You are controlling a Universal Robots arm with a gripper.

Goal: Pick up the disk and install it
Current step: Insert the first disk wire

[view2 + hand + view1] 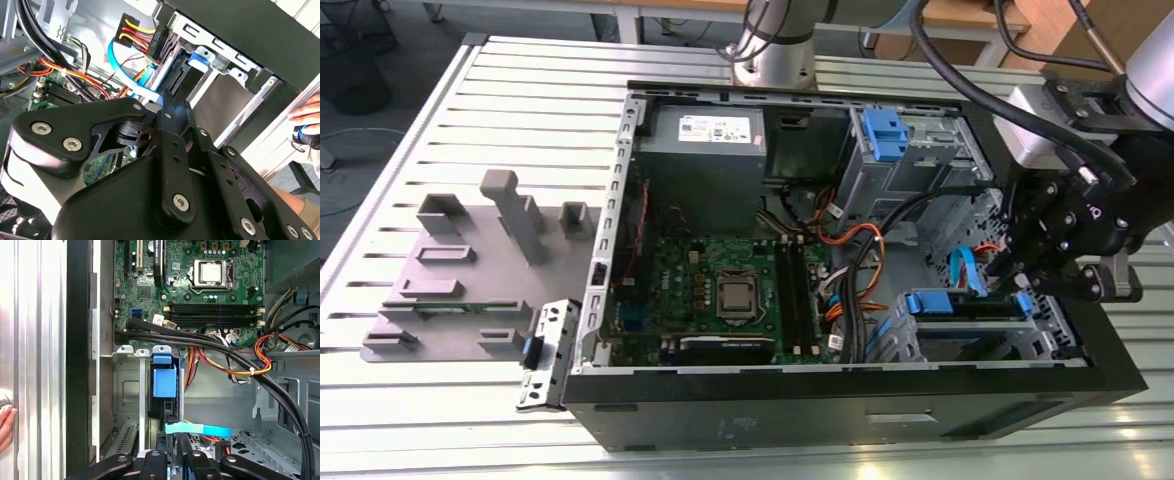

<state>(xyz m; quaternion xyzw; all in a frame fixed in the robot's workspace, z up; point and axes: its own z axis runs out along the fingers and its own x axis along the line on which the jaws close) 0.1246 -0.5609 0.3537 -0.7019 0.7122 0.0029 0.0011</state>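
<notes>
At the open black computer case's (854,400) 4 o'clock corner, the blue-railed silver disk (164,390) sits in its bay; the pincer (172,450) looks closed against its end, insertion nearly complete.

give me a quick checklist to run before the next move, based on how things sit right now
1. Disk in the lower drive bay, blue tab showing: ok.
2. Tool lined up at the disk's edge inside the case: ok.
3. Light blue cable away from the tool: not ok, it crosses right next to the tool.
4. Black cable bundle away from the bay: ok, it runs past to one side.
5. People away from the case: not ok, a person's hand rests on the table beside it.
6. Disk fully seated: cannot tell.
</notes>
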